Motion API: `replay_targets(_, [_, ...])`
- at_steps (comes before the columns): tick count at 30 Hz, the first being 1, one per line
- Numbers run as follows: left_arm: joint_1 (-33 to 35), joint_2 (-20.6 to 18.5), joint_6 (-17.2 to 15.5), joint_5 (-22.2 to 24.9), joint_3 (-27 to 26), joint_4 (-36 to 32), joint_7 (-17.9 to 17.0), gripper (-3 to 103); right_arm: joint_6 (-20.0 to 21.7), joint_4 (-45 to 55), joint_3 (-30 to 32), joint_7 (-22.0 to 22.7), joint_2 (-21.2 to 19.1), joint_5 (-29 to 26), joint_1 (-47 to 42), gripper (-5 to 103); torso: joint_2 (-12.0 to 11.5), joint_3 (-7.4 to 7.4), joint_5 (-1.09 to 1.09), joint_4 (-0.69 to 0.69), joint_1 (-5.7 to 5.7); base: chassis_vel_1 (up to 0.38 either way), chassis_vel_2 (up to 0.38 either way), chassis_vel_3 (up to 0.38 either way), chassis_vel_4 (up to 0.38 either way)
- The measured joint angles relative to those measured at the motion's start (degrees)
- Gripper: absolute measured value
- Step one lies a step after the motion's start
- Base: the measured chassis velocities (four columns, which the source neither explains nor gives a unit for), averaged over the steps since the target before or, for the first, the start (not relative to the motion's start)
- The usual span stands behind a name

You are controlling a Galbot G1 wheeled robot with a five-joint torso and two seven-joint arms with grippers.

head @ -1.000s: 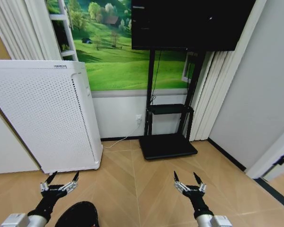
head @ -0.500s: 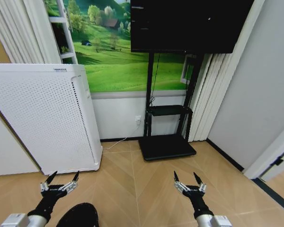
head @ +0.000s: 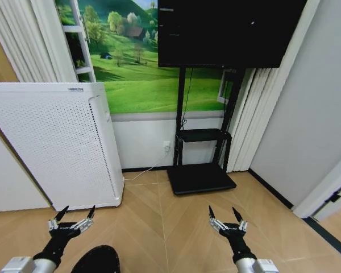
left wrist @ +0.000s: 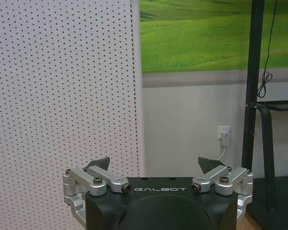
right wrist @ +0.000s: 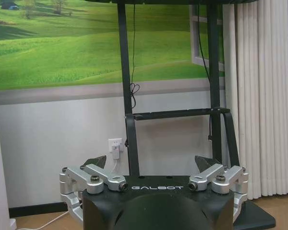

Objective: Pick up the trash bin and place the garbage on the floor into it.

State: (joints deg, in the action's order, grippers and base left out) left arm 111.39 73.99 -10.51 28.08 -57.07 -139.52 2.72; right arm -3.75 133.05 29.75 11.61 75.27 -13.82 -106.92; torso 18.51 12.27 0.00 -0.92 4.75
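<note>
**Both arms held low, jaws spread, facing the wall**

From the head camera I see my left gripper [head: 72, 218] low on the left side above the herringbone wood floor [head: 176, 222], its jaws spread wide with nothing between them. My right gripper [head: 225, 218] sits at the same height on the right side, jaws equally wide and empty. The two are well apart.

A dark rounded shape [head: 96, 260] shows at the bottom edge of the head view, just beside my left arm; I cannot tell whether it is the small round black mesh trash bin. I cannot make out any litter on the stretch of floor in front of me.

Ahead on the left stands a tall white perforated appliance [head: 51, 142] against the wall. To its right is a black metal stand [head: 202, 170] with a flat base on the floor, carrying a large black screen [head: 227, 28]. Behind both hangs a green meadow wall mural [head: 136, 74]. White pleated curtains [head: 247, 114] hang to the right of the stand.

In the left wrist view the appliance's dotted panel [left wrist: 62, 96] fills the left half beyond the left gripper [left wrist: 153, 170]. In the right wrist view the right gripper [right wrist: 151, 167] points at the stand's legs [right wrist: 129, 120] and a wall socket [right wrist: 115, 146].
</note>
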Motion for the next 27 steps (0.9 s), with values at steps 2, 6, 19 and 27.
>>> replay_targets(2, [0.0,0.0,0.0,0.0,0.0,0.0,0.0,100,0.0,0.0,0.0,0.0,0.0,0.0,0.0,100,0.4,0.26,0.0,-0.01,0.11,0.0,0.0,0.0,0.0])
replay_targets(6, [0.0,0.0,0.0,0.0,0.0,0.0,0.0,100,0.0,0.0,0.0,0.0,0.0,0.0,0.0,100,1.3,0.92,0.0,-0.01,0.37,0.0,0.0,0.0,0.0])
replay_targets(19, [0.0,0.0,0.0,0.0,0.0,0.0,0.0,100,0.0,0.0,0.0,0.0,0.0,0.0,0.0,100,3.6,2.26,0.0,-0.01,1.28,0.0,0.0,0.0,0.0])
replay_targets(27, [0.0,0.0,0.0,0.0,0.0,0.0,0.0,100,0.0,0.0,0.0,0.0,0.0,0.0,0.0,100,5.4,3.52,0.0,-0.01,1.81,0.0,0.0,0.0,0.0])
